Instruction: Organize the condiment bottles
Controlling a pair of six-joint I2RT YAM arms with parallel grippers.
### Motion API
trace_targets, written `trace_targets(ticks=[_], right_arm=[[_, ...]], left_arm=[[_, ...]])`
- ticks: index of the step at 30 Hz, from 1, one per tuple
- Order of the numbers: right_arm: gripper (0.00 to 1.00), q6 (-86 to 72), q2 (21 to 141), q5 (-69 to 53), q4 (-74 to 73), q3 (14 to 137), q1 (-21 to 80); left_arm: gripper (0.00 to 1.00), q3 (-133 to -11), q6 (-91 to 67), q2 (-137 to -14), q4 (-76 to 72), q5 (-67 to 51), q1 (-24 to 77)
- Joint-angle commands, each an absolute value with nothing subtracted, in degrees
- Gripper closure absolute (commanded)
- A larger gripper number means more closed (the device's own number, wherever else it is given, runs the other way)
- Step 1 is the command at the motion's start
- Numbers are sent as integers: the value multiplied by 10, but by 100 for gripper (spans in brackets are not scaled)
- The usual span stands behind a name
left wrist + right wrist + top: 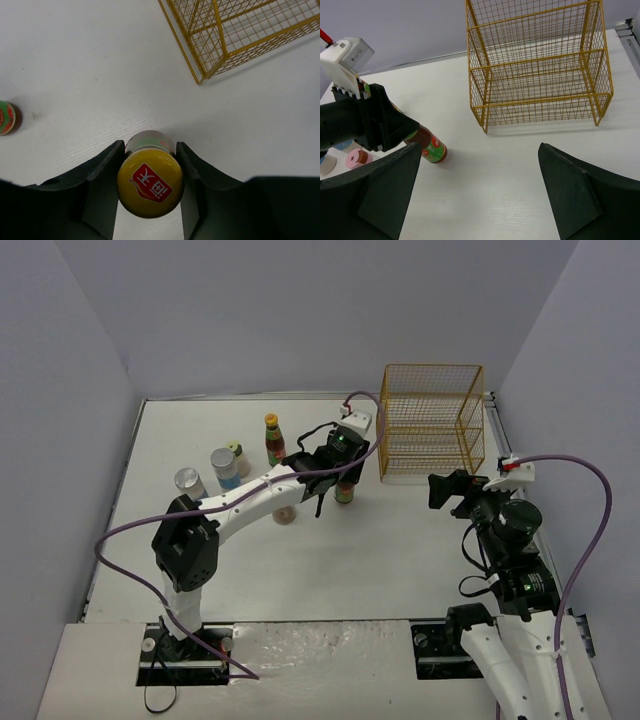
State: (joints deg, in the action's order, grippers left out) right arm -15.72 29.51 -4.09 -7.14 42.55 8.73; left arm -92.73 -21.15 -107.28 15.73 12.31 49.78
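"Yellow-capped bottle (150,182)?"
"Clenched in the left gripper (150,150), mid-counter toward the far edge. The right gripper (480,147) gapes empty."
"Next?"
"Probably a release onto the table in about the same spot."

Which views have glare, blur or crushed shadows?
Top external: even diffuse light, faint shadows, bright sheen on the table at its near edge. Left wrist: yellow-capped bottle looms close, evenly lit; left pincer nearly black. Right wrist: wire basket crisp; right pincer dark, detail lost.
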Motion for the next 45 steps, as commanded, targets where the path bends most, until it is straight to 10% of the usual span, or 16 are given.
trace_targets(ticks=[1, 10, 18, 31, 45], right_arm=[[0, -168, 312, -56, -34, 433, 91], [0, -168, 317, -66, -29, 424, 91], [0, -176, 343, -69, -26, 447, 93], [0, -139, 507, -29, 55, 519, 178], [0, -67, 675, 52, 284, 457, 347]], left_arm=[[100, -907, -220, -1033, 15, 142, 501], [76, -834, -229, -1029, -40, 153, 504], [6, -830, -233, -988, -4, 169, 504], [3, -885, -220, -848, 187, 204, 489], [3, -617, -230, -534, 250, 217, 319]])
